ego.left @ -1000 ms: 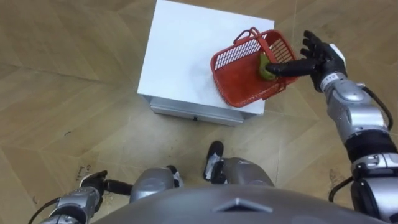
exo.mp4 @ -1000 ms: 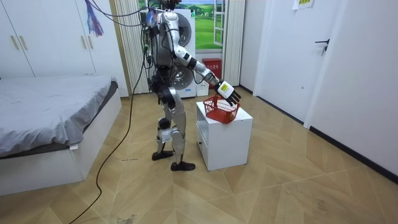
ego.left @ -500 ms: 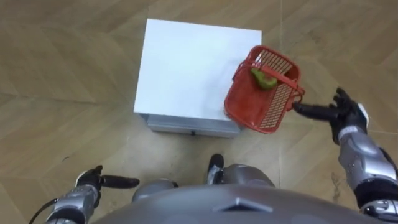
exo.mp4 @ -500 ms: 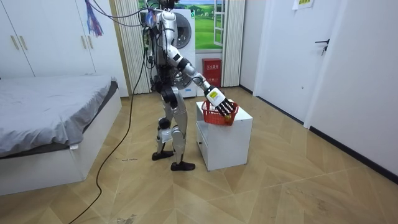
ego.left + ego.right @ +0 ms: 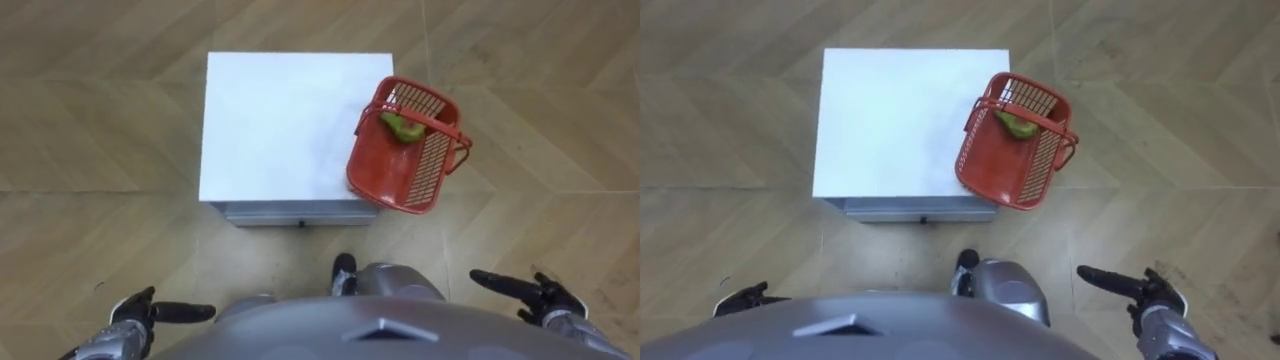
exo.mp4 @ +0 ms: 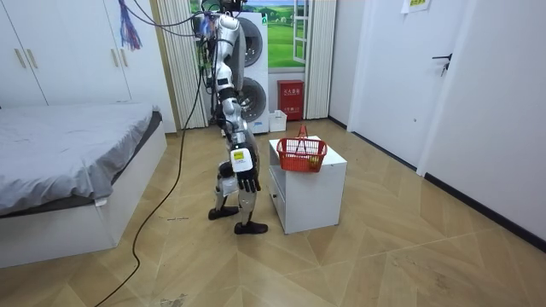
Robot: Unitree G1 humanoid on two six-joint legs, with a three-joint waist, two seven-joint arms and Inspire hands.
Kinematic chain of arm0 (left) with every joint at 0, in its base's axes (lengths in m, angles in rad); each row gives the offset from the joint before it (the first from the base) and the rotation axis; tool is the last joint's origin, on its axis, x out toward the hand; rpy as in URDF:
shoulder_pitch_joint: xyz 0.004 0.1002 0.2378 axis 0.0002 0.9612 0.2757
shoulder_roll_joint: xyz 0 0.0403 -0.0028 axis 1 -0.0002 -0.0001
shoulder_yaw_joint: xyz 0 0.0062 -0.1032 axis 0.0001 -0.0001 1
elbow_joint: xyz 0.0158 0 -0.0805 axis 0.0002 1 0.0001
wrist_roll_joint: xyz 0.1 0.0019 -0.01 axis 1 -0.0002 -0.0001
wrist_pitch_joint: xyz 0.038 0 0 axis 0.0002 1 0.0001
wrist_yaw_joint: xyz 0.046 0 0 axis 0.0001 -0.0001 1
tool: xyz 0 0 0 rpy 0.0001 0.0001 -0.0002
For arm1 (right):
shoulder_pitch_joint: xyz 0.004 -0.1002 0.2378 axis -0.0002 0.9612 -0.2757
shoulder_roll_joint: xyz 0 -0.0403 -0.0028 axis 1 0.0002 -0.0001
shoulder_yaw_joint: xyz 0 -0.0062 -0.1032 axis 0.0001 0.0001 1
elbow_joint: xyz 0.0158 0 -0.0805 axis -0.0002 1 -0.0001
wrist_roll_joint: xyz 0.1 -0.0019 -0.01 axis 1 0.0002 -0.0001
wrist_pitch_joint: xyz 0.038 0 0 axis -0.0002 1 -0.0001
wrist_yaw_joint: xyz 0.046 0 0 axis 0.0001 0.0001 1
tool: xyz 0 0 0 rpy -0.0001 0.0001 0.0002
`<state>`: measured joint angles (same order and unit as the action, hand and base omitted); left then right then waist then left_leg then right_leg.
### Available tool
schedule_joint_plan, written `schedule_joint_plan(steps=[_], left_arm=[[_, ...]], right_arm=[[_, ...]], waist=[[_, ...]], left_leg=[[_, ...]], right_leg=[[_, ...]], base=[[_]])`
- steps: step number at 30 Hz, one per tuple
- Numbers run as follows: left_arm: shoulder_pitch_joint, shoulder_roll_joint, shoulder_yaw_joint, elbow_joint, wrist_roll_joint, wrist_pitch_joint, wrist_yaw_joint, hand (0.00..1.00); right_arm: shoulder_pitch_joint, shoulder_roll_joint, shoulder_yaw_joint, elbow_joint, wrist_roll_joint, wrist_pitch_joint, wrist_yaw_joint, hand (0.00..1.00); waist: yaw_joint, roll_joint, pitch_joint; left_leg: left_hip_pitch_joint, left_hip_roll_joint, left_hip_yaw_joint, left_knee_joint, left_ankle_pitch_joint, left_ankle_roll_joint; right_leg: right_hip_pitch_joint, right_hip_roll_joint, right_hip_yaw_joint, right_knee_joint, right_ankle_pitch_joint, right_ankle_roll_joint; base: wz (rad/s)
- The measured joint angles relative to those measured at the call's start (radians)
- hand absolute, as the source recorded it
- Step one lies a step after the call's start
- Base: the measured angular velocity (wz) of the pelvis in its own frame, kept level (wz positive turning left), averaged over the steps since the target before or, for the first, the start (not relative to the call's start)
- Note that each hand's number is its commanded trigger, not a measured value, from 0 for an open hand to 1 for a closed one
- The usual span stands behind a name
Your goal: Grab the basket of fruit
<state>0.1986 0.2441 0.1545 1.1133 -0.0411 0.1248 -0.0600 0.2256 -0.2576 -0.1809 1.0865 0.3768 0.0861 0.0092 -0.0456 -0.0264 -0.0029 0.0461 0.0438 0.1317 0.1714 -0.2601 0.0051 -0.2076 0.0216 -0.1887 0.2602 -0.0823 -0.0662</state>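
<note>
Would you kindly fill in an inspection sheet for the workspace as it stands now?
Surface: white table, top bare apart from the basket.
Job's things: red basket at the table's right front corner, partly overhanging the edge; green fruit inside; held by neither hand.
Clutter: nothing seen.
Hands: right hand low beside the body, fingers straight, empty; left hand low at the other side, away from the basket.
Cables: black cable trailing from the robot across the floor.
Surroundings: wooden floor; bed behind the robot; washing machine by the wall.

White cabinet (image 5: 270,120), grey bed (image 6: 68,141), white wardrobe (image 6: 77,51), wooden floor (image 5: 100,100)
</note>
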Motion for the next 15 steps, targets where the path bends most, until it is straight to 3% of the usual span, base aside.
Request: schedule_joint_plan(steps=[8,15], left_arm=[[0.014,-0.001,0.006,0.026,0.034,0.0,0.001,0.0],[0.014,-0.012,0.006,0.05,0.123,0.027,0.027,0.0]], right_arm=[[-0.006,0.027,0.002,0.116,-0.17,0.002,0.058,0.0],[-0.009,0.028,0.012,0.157,-0.4,0.025,0.058,0.0]], waist=[[0.024,-0.018,0.0062],[0.023,0.008,0.0037]], left_leg=[[0.017,-0.001,0.007,0.003,0.0,0.0],[0.018,0.002,0.005,-0.006,-0.002,0.001]], right_leg=[[0.017,0.01,0.011,-0.016,-0.002,0.003],[0.019,0.013,0.008,-0.017,0.004,0.004]], base=[[-0.03],[0.0]])
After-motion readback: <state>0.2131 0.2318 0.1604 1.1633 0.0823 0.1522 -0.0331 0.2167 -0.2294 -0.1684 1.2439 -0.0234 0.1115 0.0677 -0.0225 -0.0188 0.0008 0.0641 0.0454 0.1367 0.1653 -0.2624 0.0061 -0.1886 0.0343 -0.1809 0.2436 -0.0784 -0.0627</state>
